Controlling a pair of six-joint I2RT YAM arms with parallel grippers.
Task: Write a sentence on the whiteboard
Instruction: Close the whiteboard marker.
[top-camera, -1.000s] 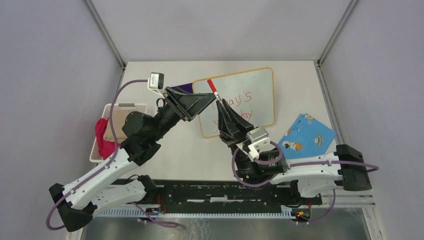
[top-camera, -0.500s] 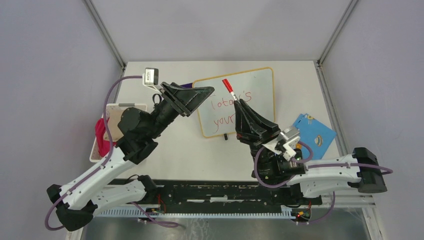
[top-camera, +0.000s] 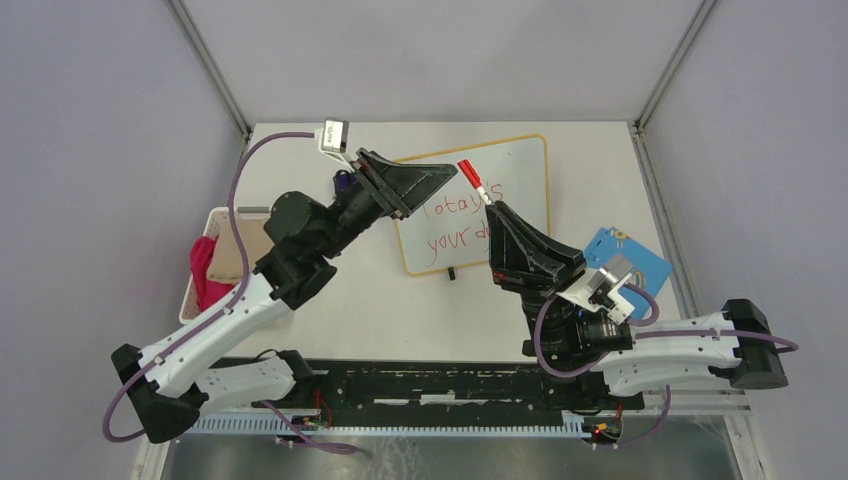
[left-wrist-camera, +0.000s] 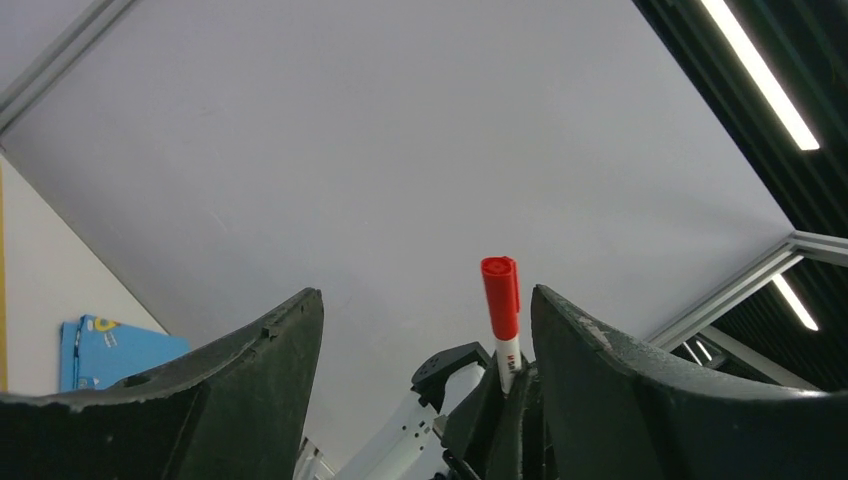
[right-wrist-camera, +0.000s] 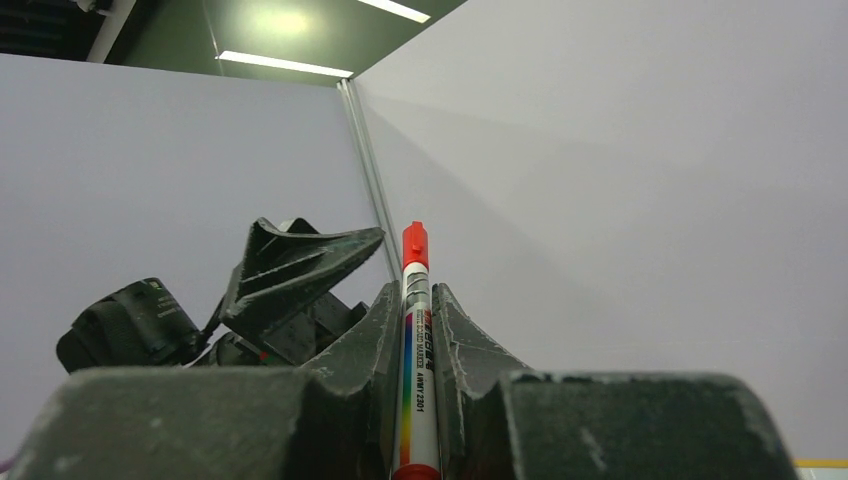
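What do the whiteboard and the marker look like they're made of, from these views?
The whiteboard looks like a smooth white coated panel, finish likely glossy though no clear glare shows, edged by a thin yellow-orange rim, probably plastic. The marker in the right gripper looks like hard plastic: white printed barrel, shiny red end, straight and rigid in the grip.

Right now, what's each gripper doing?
Left gripper: open, holding nothing.
Right gripper: shut on the marker.
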